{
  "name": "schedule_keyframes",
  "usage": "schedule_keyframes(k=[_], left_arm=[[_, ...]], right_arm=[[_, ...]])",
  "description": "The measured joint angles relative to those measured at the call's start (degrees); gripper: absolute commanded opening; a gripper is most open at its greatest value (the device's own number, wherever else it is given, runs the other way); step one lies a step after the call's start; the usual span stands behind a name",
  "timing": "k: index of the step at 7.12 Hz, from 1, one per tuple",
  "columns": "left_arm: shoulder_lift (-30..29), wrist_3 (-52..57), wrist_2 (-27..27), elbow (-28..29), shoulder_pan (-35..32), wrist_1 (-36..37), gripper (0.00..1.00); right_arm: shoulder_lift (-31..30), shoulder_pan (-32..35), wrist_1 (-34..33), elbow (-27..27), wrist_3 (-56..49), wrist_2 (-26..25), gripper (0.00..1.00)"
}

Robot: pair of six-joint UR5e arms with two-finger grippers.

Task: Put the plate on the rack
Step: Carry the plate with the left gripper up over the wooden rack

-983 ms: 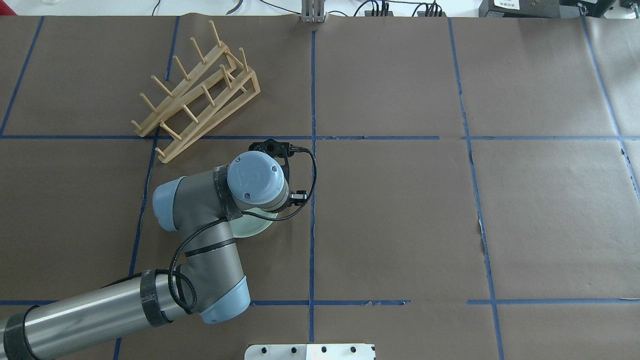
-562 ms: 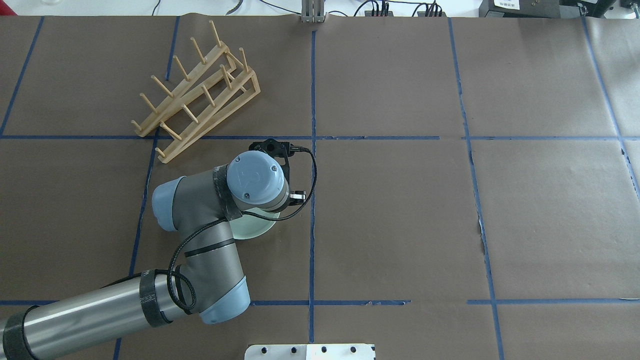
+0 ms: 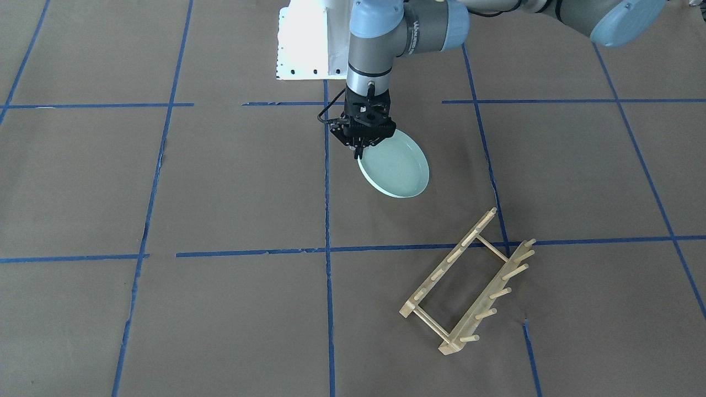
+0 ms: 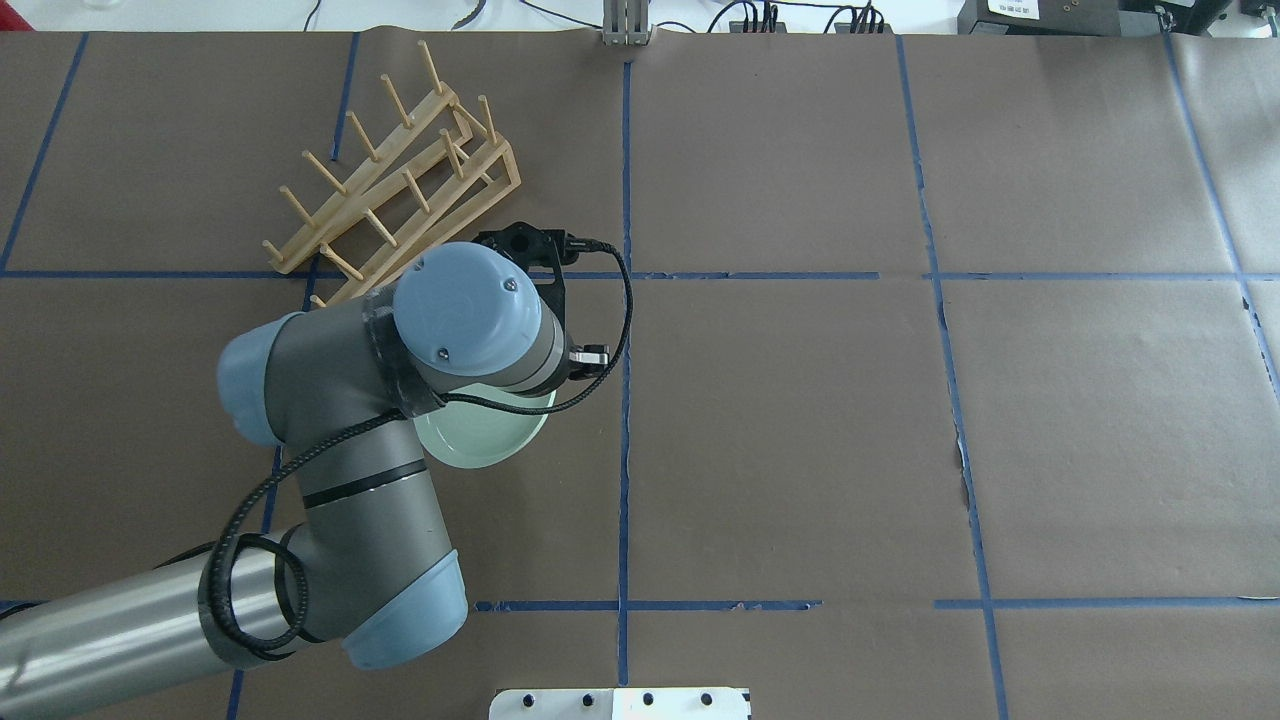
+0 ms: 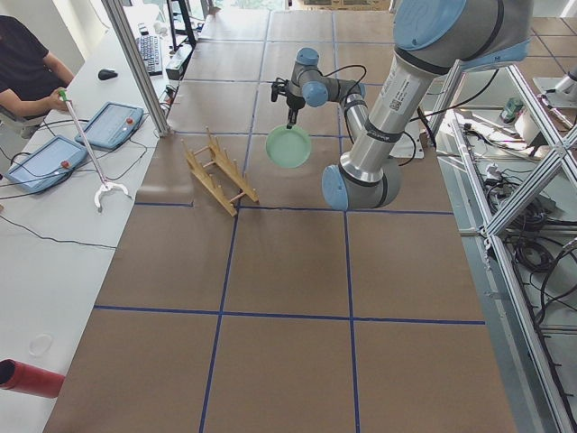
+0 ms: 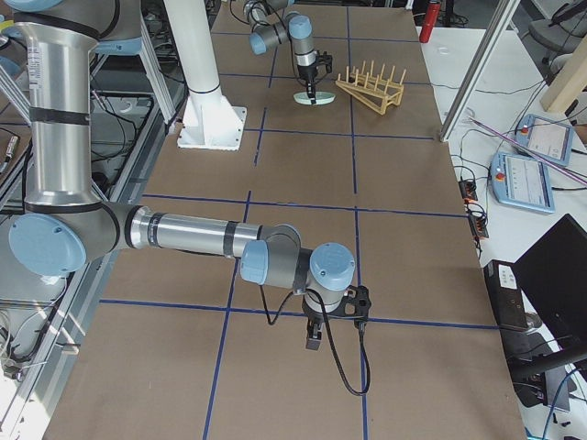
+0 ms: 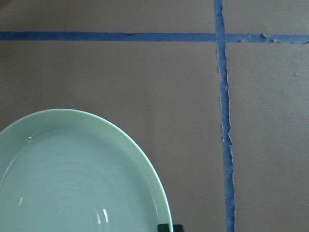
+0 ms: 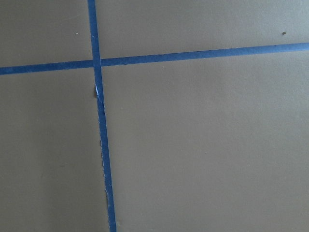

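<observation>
Just one plate [image 3: 400,168], one rack [image 3: 484,302].

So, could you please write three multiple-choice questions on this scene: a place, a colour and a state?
1. On which part of the brown paper-covered table does the light wooden peg rack stand?
A. The robot's left half
B. The robot's right half
C. The dead centre
2. What colour is the round, shallow-rimmed plate?
A. White
B. Pale mint green
C. Blue
3. What state is the plate in?
A. Slotted between the rack's pegs
B. Lying flat, untouched
C. Tilted, gripped at its rim by the left gripper
Answers: 1 A, the overhead view shows the rack left of the middle tape line; 2 B, the left wrist view shows mint green; 3 C, the front view shows the gripper shut on its rim.
</observation>
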Motion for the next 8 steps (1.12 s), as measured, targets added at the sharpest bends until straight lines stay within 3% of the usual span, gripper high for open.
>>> schedule_keyframes(k=[2,4,6,8], left_arm=[[-0.98,-0.32,-0.22,-9.54,-4.81,6.76,0.00],[-2.65,-2.07,-0.98,-14.66,-9.61,7.12,0.00],[-3.40,-9.75,-4.20,-16.22,-14.27,-2.32,0.00],[-0.40,-17.48,-4.96,-14.90,-19.57,-19.90,0.00]], right_arm=[[0.00,0.00,0.00,0.00,0.03,0.00,1.00],[0.00,0.00,0.00,0.00,0.04,0.00,1.00],[0.00,0.00,0.00,0.00,0.04,0.00,1.00],[0.00,0.00,0.00,0.00,0.04,0.00,1.00]])
